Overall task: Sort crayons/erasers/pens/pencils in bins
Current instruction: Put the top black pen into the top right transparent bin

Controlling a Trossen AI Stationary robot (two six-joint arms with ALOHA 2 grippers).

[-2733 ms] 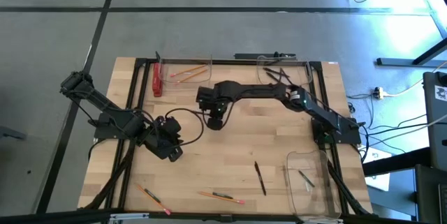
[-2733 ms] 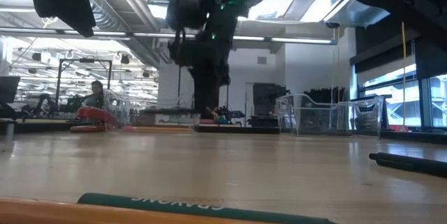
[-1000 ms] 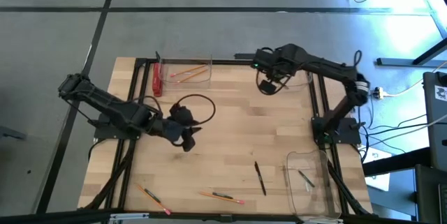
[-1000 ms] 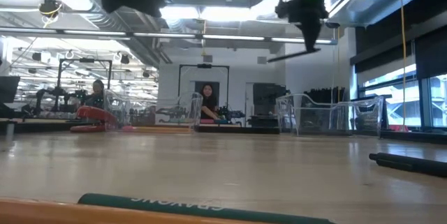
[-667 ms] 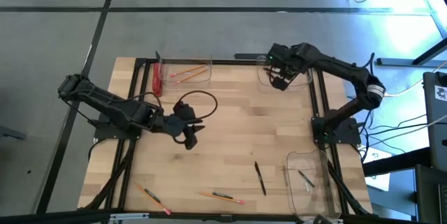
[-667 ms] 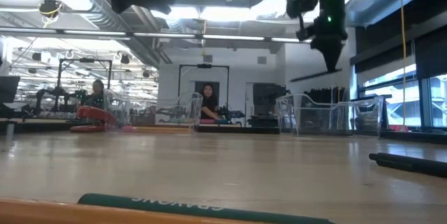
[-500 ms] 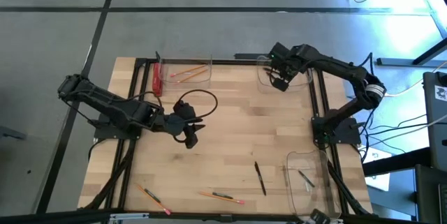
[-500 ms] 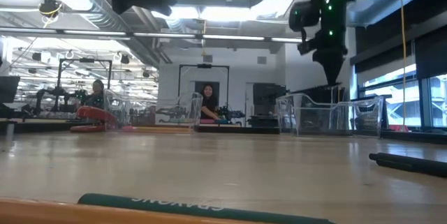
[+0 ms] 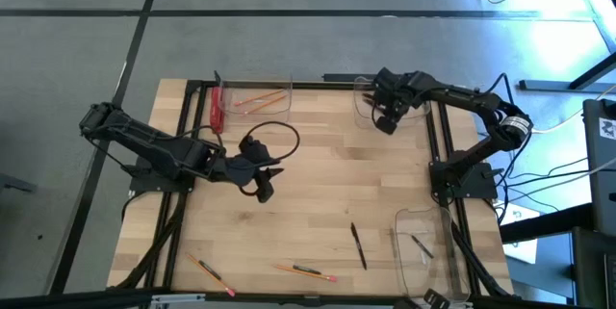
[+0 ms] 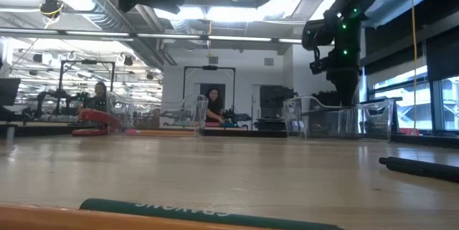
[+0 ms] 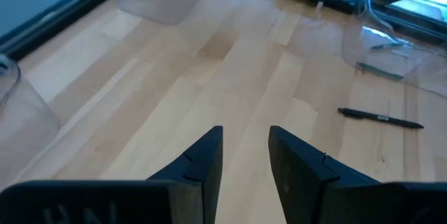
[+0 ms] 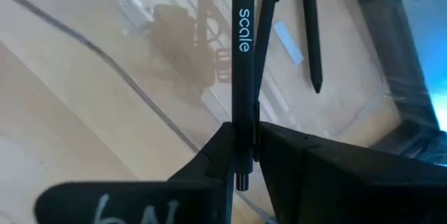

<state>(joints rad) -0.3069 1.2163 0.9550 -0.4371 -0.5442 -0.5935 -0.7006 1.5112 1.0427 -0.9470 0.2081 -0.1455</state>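
Note:
My right gripper (image 9: pixel 383 122) hangs over the far right bin (image 9: pixel 416 93) and is shut on a black pen (image 12: pixel 242 35) printed "scale". Two more black pens (image 12: pixel 308 28) lie on that bin's floor. In the low view my right gripper (image 10: pixel 343 79) reaches down to the bin's wall (image 10: pixel 315 119). My left gripper (image 9: pixel 266 186) is open above bare table, left of centre, touching nothing. A black pen (image 9: pixel 357 245) lies flat on the table near the right. Two pencils (image 9: pixel 304 271) rest by the near edge. More pencils lie in the far left bin (image 9: pixel 260 99). My right gripper pinches the black pen between its two fingers (image 12: pixel 218 151) close to its button end (image 12: pixel 242 176). It comes from above. The long part of the pen sticks out past the fingers over the bin floor, and its shadow shows beside it.
A flat red bar (image 9: pixel 217 109) lies beside the far left bin. The near right bin (image 9: pixel 423 246) holds a thin greenish stick. A green crayon (image 10: pixel 208 212) lies right in front of the low camera. A person sits in the room behind the table.
My right gripper has carried the pen from the far middle of the table toward the right edge, over the far right bin, and has gone down toward it. The pen has stayed in its hold. My left gripper has shifted slightly right.

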